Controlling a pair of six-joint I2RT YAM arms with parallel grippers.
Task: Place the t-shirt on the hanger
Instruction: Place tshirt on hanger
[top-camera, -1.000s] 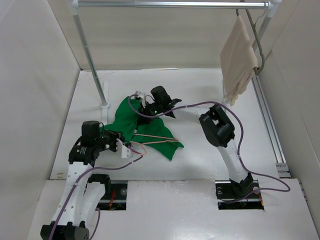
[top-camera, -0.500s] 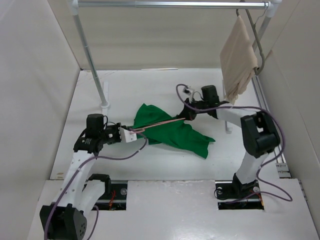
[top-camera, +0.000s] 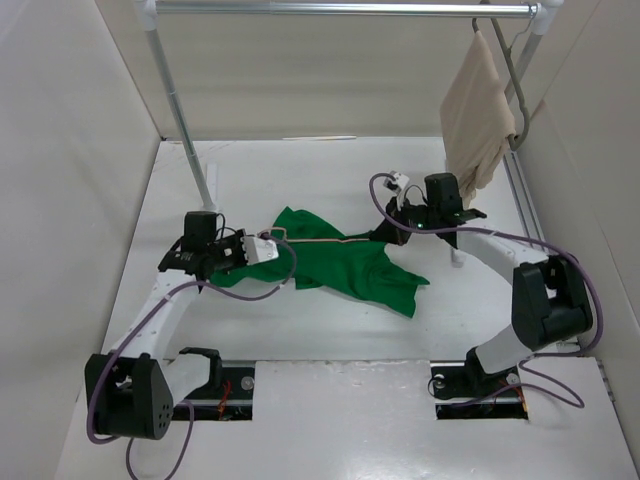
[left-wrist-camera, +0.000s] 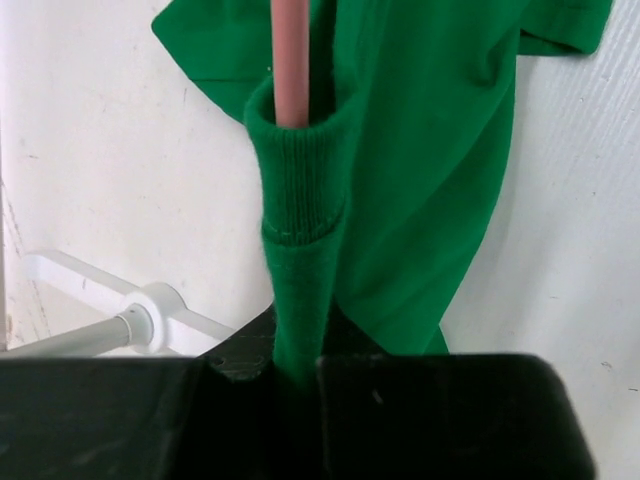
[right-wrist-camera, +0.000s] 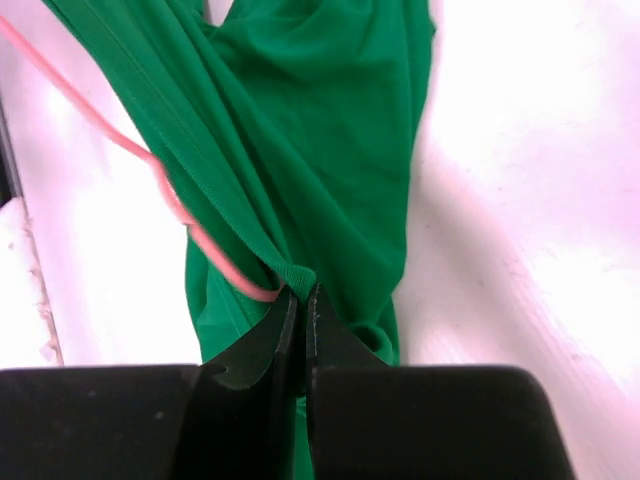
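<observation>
The bright green t-shirt (top-camera: 350, 265) lies stretched across the middle of the table between my two grippers. The thin pink hanger (top-camera: 320, 241) runs along its upper edge. My left gripper (top-camera: 262, 250) is shut on the ribbed collar at the shirt's left end. In the left wrist view the pink hanger wire (left-wrist-camera: 290, 60) enters the collar opening of the t-shirt (left-wrist-camera: 430, 150) just beyond my left gripper (left-wrist-camera: 297, 365). My right gripper (top-camera: 392, 228) is shut on the stretched upper edge, short of the shirt's right end. In the right wrist view the right gripper (right-wrist-camera: 300, 295) pinches the t-shirt (right-wrist-camera: 320, 150), with the hanger (right-wrist-camera: 130, 145) curving beside the left jaw.
A metal clothes rack spans the back, with its left post (top-camera: 190, 140) and foot (top-camera: 208, 210) near my left gripper. A grey hanger with beige cloth (top-camera: 478, 115) hangs at the rail's right end, just behind my right gripper. White walls close both sides.
My right gripper has pulled the shirt to the right and back, towards the beige cloth. My left gripper moved farther from the base. The shirt went from bunched to stretched out.
</observation>
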